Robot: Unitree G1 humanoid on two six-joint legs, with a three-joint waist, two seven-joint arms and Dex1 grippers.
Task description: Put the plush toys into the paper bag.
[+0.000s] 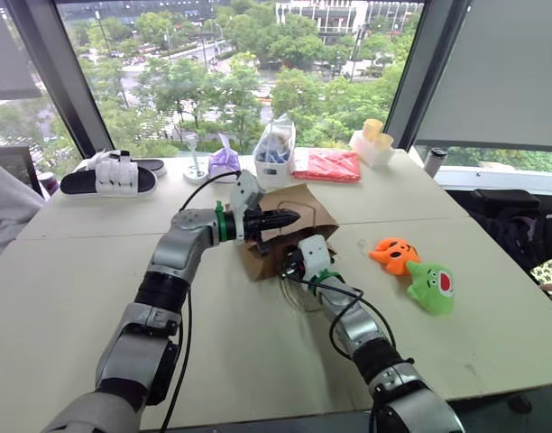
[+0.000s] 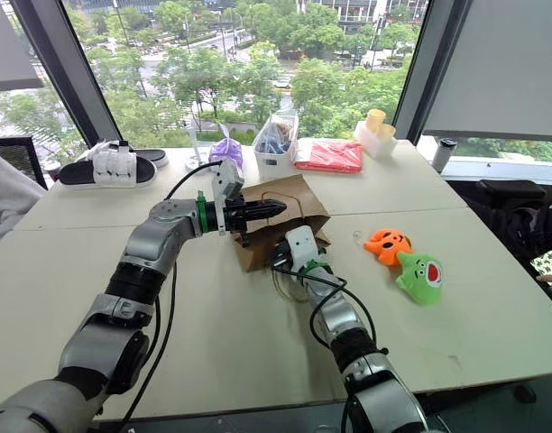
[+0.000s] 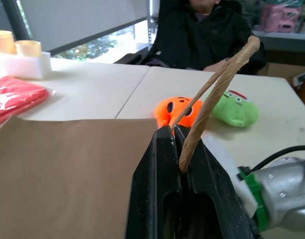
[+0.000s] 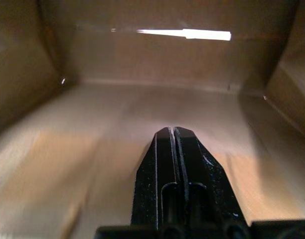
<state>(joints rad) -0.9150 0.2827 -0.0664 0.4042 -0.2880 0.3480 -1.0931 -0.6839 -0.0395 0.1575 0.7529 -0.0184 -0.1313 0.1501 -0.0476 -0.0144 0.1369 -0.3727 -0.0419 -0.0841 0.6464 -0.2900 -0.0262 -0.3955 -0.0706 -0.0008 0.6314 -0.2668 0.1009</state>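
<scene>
The brown paper bag (image 1: 305,206) lies on its side on the table, its mouth facing me. My left gripper (image 1: 292,217) is shut on the bag's twisted handle (image 3: 217,89) and holds the upper edge of the mouth up. My right gripper (image 4: 173,130) reaches into the mouth, shut, with nothing between its fingers, and the bag's inner walls (image 4: 142,59) surround it. To the right of the bag, apart from both grippers, the two plush toys lie on the table. They are an orange one (image 1: 393,254) with a dark face and a green one (image 1: 434,287) touching it.
Along the window edge stand a pair of black-and-white sandals (image 1: 109,176), a purple pouch (image 1: 224,162), a clear plastic bag (image 1: 276,149), a red packet (image 1: 327,165) and a white holder with yellow cups (image 1: 372,142). A person in black (image 3: 202,30) sits beyond the table's right side.
</scene>
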